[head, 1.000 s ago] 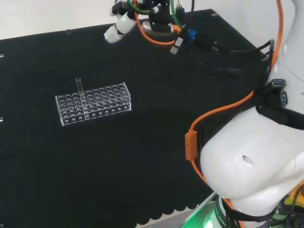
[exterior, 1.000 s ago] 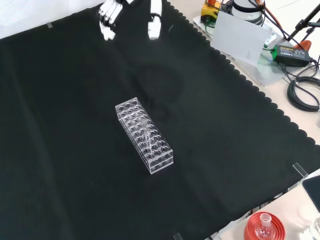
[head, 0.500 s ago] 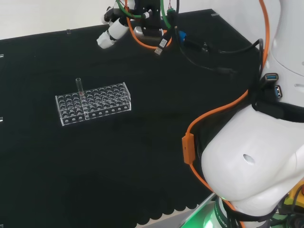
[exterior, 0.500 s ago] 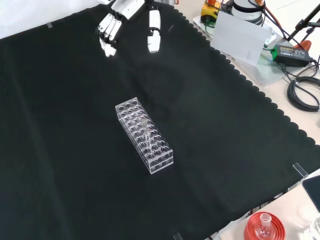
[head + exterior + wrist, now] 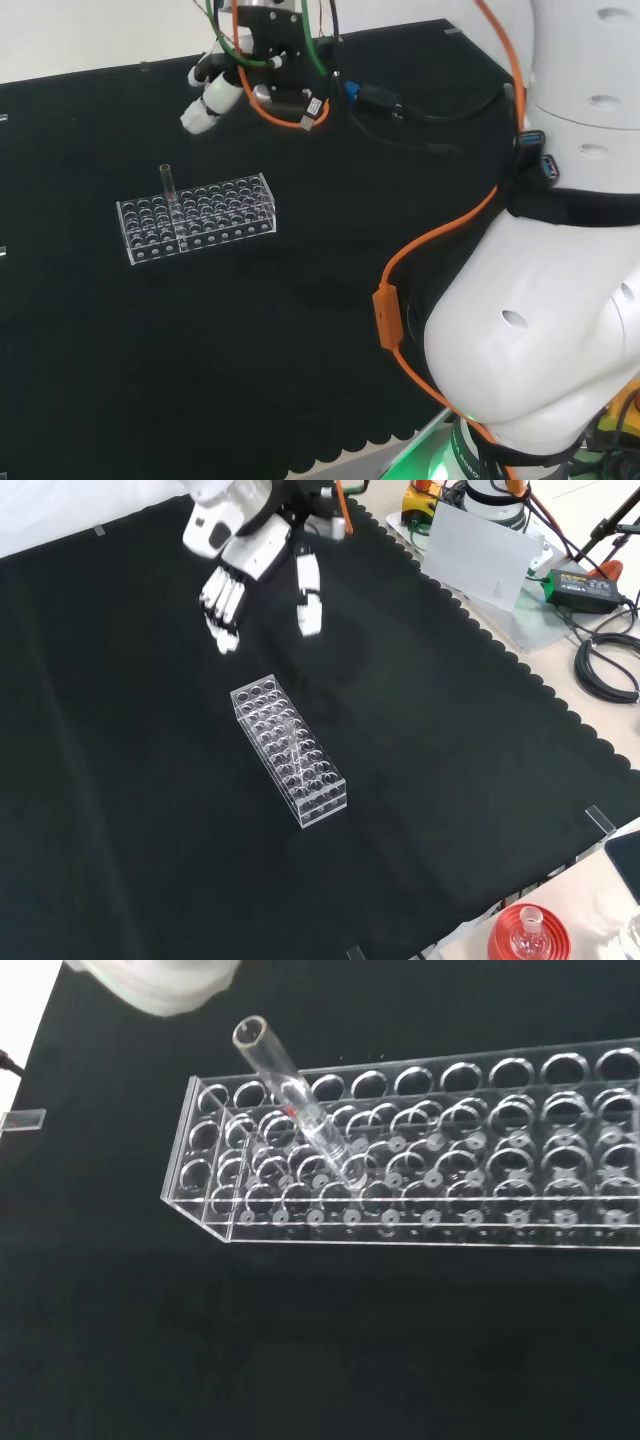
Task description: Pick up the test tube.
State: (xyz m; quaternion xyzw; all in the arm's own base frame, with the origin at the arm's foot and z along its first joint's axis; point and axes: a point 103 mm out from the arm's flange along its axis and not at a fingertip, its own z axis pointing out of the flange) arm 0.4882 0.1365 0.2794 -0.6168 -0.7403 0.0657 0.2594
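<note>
The black and white robot hand (image 5: 255, 555) hangs empty, fingers partly bent and close together, thumb well apart from them. The clear glass test tube (image 5: 291, 739) stands upright in the clear plastic rack (image 5: 318, 805), nearer the front camera than the hand, well apart.

No readable text, labels, numbers or signs in any view. The clear rack (image 5: 289, 751) and the test tube (image 5: 292, 1100) carry no legible print; the tube has a small red mark, not readable as a character. The white sheet (image 5: 483, 558) at the table edge in the front view is blank on the side shown. The black box (image 5: 578, 585) beside the cables has a small label, too small to read.
</note>
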